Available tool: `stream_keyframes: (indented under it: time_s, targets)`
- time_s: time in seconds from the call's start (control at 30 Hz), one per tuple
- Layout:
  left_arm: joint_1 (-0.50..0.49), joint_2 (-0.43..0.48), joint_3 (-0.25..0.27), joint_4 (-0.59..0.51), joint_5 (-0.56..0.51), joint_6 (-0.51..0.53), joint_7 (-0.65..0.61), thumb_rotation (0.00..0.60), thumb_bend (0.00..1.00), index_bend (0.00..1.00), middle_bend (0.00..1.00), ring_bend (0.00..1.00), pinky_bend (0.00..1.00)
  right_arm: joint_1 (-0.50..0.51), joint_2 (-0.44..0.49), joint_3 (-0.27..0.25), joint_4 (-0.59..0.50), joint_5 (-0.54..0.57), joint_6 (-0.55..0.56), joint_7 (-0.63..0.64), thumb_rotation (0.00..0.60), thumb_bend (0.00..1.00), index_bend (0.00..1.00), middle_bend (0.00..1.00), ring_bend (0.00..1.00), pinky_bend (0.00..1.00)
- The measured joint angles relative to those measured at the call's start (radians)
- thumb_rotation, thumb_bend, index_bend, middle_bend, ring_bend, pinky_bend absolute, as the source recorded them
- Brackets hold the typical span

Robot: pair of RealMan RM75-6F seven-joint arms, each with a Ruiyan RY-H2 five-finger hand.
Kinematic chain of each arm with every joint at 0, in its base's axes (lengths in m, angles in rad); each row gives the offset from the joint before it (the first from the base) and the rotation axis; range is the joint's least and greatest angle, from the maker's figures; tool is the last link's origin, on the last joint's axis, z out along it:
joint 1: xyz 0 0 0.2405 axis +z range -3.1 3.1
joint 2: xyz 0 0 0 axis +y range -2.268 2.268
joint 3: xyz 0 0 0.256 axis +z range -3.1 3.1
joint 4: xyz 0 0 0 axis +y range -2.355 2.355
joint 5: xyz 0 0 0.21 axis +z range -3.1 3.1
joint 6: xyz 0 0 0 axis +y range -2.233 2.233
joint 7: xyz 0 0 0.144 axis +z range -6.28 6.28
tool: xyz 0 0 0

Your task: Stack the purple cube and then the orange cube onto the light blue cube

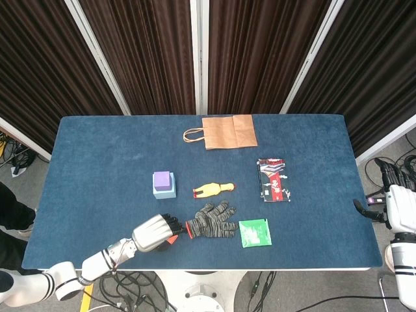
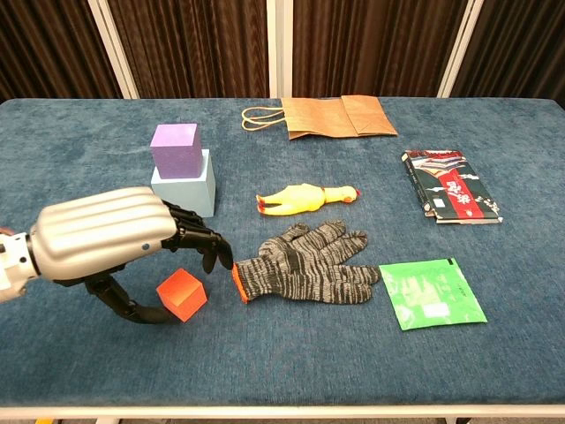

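From the head view, I see my left hand (image 1: 156, 233) low over the blue cloth table (image 1: 97, 162), at about 7 o'clock from the table's middle, its dark fingers curled over the small orange cube (image 1: 170, 239), of which only a sliver shows. At 12 o'clock from that hand the purple cube (image 1: 162, 179) already sits on the light blue cube (image 1: 165, 191). The grey knitted glove (image 1: 211, 221) lies just at 3 o'clock of the hand, with the yellow rubber chicken (image 1: 212, 189) above it. My right hand (image 1: 394, 207) hangs off the table's edge at 3 o'clock; I cannot tell how its fingers stand.

From the chest view, my left hand (image 2: 110, 237) arches over the orange cube (image 2: 182, 294), thumb low beside the cube's left face, fingertips (image 2: 214, 252) hovering above and to its right. I cannot tell whether any pad touches it, so the hand reads as spread, grasping nothing. The cube rests on the cloth, well apart from the purple cube (image 2: 176, 147) and light blue cube (image 2: 190, 192) stack at 12 o'clock.
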Motion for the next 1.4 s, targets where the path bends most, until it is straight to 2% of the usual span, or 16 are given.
stream_keyframes:
  time_s: [0.57,1.17,1.4]
  targets:
    - [-0.019,-0.026,0.015,0.063,-0.021,-0.01,-0.009,0.6,0.24,0.35,0.52,0.37,0.47,-0.001,0.003,0.0,0.0,-0.002,-0.002,0.007,0.6,0.16,0.02,0.07,0.0,0.0]
    - [-0.028,-0.037,0.023,0.067,-0.046,-0.024,-0.006,0.6,0.28,0.38,0.58,0.37,0.48,-0.003,0.005,0.002,0.004,-0.001,-0.001,0.015,0.6,0.16,0.02,0.07,0.0,0.0]
    - [-0.024,-0.011,0.026,0.042,-0.052,-0.016,0.008,0.6,0.29,0.39,0.62,0.38,0.48,-0.002,0.005,0.004,0.002,0.002,0.0,0.012,0.6,0.16,0.02,0.07,0.0,0.0]
